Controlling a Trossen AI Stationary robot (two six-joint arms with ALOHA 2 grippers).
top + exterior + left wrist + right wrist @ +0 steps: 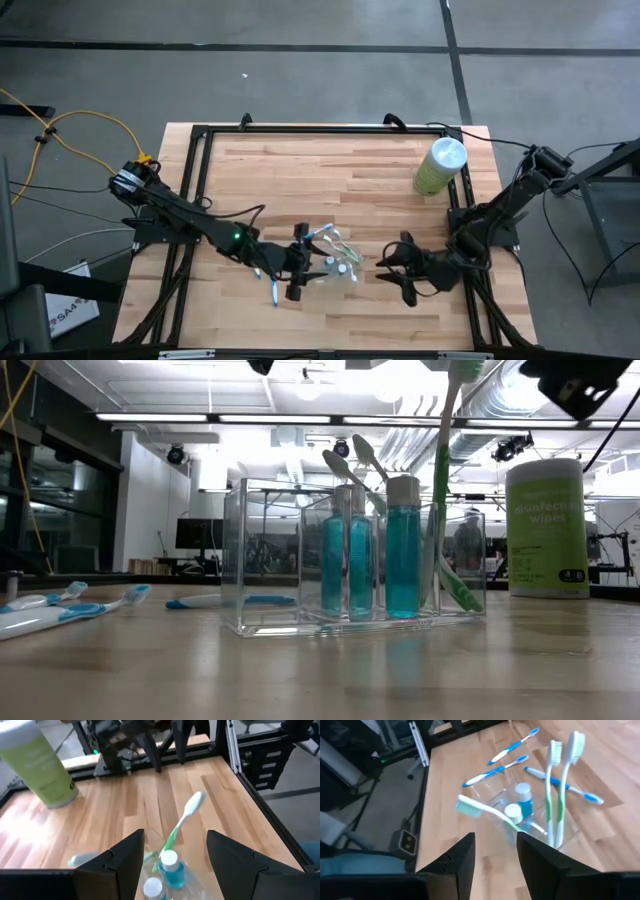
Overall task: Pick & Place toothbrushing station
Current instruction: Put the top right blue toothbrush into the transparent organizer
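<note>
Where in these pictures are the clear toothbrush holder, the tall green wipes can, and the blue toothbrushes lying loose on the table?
Clear toothbrush holder (262, 560): low view, its empty front wall.
Wipes can (546, 530): low view, its green label.
Loose blue toothbrushes (496, 769): right wrist view, one handle's middle.

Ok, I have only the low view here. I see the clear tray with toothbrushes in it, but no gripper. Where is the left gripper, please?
Observer: The left gripper is down beside the clear tray, on the left arm's side. Its fingers are open and the tray is just ahead of them.
Operator: And the right one?
Observer: The right gripper faces the tray from the opposite side. It is also open and holds nothing, and there is bare table between it and the tray.
Operator: Is the wipes canister in their way?
Observer: No. The wipes canister stands near the table's far right corner, beside the right arm and well apart from both grippers.
</note>
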